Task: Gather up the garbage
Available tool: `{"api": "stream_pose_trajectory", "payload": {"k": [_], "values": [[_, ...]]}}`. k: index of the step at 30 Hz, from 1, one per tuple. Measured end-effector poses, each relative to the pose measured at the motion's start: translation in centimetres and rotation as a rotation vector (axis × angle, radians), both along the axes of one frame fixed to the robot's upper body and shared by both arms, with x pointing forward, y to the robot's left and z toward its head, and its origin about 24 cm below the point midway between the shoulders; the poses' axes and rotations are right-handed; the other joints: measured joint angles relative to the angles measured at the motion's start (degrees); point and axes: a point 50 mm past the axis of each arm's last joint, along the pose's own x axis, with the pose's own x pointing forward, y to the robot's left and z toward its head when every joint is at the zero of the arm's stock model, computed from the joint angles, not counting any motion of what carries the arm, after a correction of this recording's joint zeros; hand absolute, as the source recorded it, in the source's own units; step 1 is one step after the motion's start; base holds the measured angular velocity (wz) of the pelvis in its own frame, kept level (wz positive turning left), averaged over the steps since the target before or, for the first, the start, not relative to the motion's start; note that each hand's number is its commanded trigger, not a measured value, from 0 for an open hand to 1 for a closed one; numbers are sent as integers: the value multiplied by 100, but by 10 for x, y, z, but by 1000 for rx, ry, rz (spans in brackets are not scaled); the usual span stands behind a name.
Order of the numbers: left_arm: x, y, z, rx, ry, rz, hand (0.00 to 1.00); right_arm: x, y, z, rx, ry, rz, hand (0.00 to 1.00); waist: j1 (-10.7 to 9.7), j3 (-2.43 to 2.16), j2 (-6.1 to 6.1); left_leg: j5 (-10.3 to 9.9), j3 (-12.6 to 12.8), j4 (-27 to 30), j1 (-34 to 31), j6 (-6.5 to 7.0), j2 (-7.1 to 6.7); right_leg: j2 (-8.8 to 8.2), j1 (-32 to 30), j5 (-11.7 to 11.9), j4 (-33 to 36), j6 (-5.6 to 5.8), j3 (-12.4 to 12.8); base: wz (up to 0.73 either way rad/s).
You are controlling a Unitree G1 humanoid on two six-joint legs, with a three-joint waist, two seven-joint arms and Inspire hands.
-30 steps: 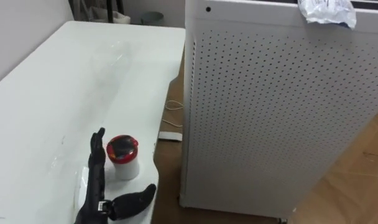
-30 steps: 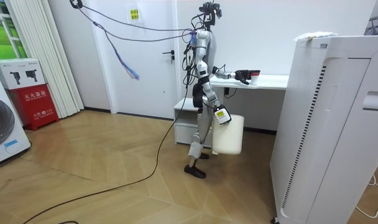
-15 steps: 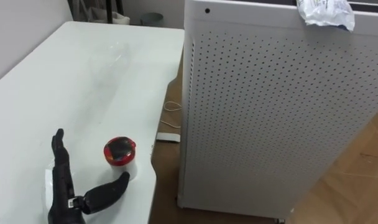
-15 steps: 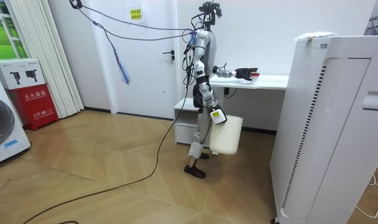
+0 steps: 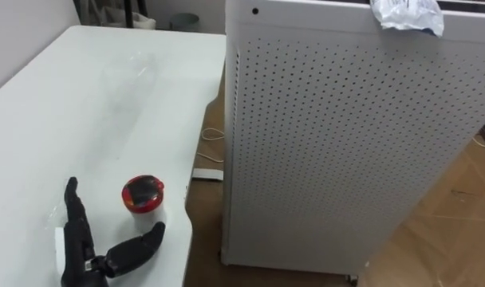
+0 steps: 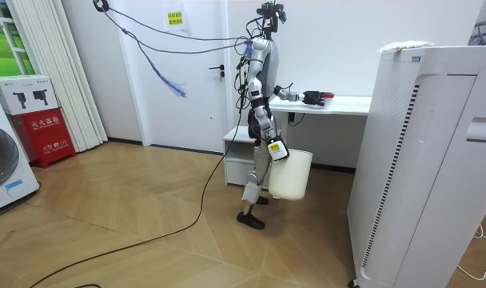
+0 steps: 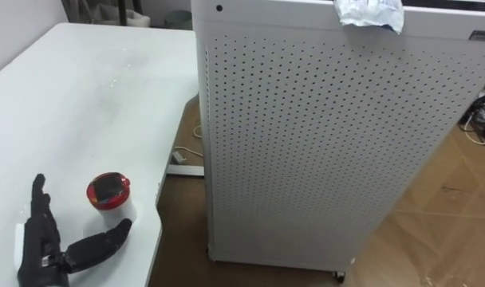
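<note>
"Now, which item is taken as the garbage, and where is it found?"

"A cup (image 5: 143, 198) with a red lid is taken as the likely target. It is set upright on the table (image 5: 59, 104), near the front edge and just beside the left hand (image 5: 81, 247). A crumpled wrapper (image 5: 406, 14) is also seen on top of the cabinet (image 5: 346, 143), well apart from the cup."

"How is the left hand held?"

"It is laid low over the table, with the fingers straight and pressed together and the thumb spread wide toward the cup. Nothing is gripped, and no contact with the cup is made out. The wide opening is judged to be prepared so that the cup can be enclosed from the side without being tipped."

"And the right hand (image 6: 272, 150)?"

"In the room view it is lowered at the rim of a white bin (image 6: 291, 174) at the robot's side. The bin is presumably kept there so that collected items can be dropped in. That hand is nearly closed, gripping the bin."
</note>
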Motion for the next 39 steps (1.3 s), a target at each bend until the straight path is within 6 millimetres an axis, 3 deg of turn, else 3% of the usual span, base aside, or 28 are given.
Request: {"api": "stream_pose_trajectory", "payload": {"k": [21, 39], "values": [[8, -2, -1, -2, 12, -14, 0, 0, 3, -1, 3, 7, 18, 100, -31, 8, -9, 5, -30, -2, 4, -9, -2, 6, 54, 0, -3, 0, 5, 0], [17, -1, -2, -1, 15, 26, 0, -1, 16, -3, 39, 10, 16, 100, -324, 27, -2, 14, -3, -9, 80, -21, 5, 6, 77, 10, 6, -16, 21, 0]]}}
